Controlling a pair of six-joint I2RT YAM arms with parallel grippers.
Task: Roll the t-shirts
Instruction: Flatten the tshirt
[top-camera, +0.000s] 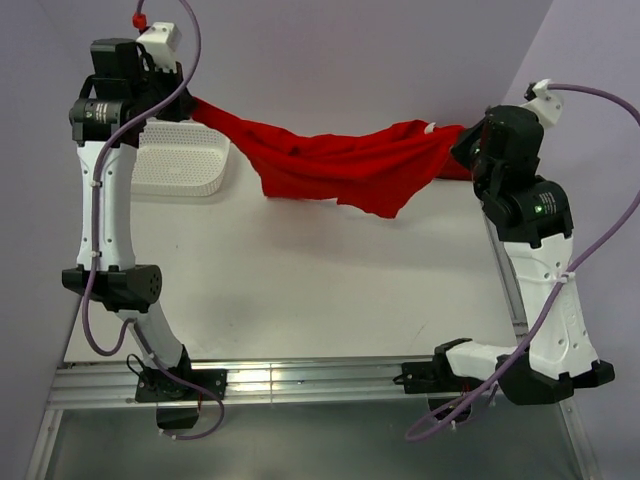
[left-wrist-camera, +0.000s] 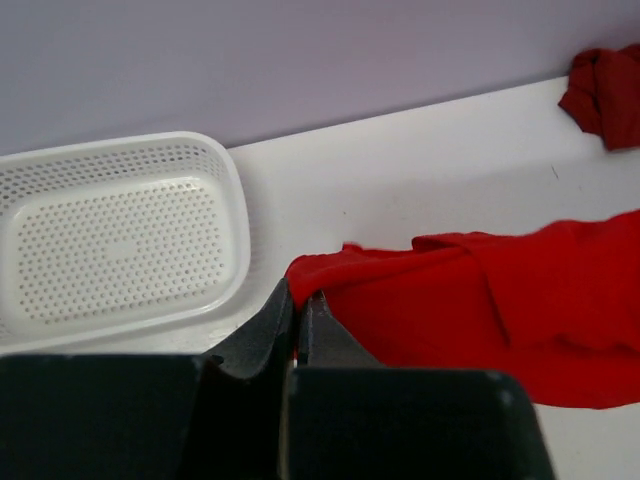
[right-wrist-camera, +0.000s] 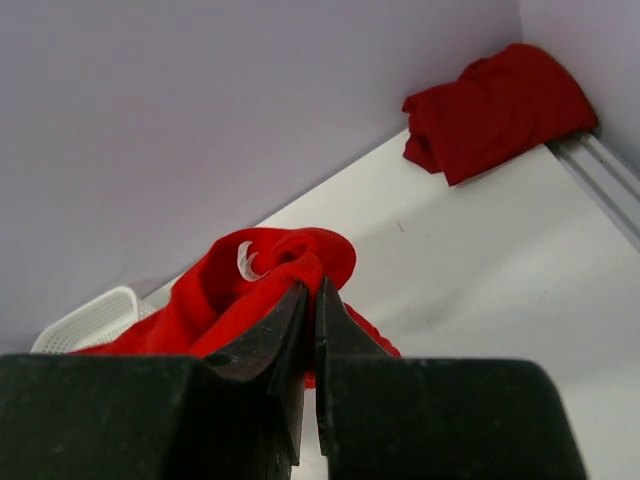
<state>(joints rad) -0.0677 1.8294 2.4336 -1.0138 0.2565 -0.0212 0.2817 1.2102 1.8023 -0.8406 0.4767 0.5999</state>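
A plain bright red short-sleeved cloth t-shirt (top-camera: 340, 165) hangs stretched like a washing line across the far side of the flat white table (top-camera: 300, 290). It is held up at both ends and sags in the middle, where its lowest fold droops toward the tabletop (whether it touches there I cannot tell from above). The left gripper (left-wrist-camera: 298, 315) has its two dark fingers pressed together on a bunched corner of the cloth at the shirt's left end, up over the far left corner of the table. Just beside it sits a white perforated plastic basket (top-camera: 180, 160), a rounded rectangle lying open side up near the far left edge. The shirt's end passes close by the basket's far right corner in the overhead view. The right gripper (right-wrist-camera: 312, 305) is likewise clamped on the red cloth at the other end, near the far right edge. The fabric there is gathered in a lump over its fingertips, and a small white neck label (right-wrist-camera: 246, 262) shows in the folds. Well apart from all this, a second red t-shirt (right-wrist-camera: 495, 105) lies crumpled in a heap in the far right corner of the table. It rests against the pale lilac wall (right-wrist-camera: 200, 120) and next to a grey metal rail (right-wrist-camera: 600, 170) that runs along the right edge.
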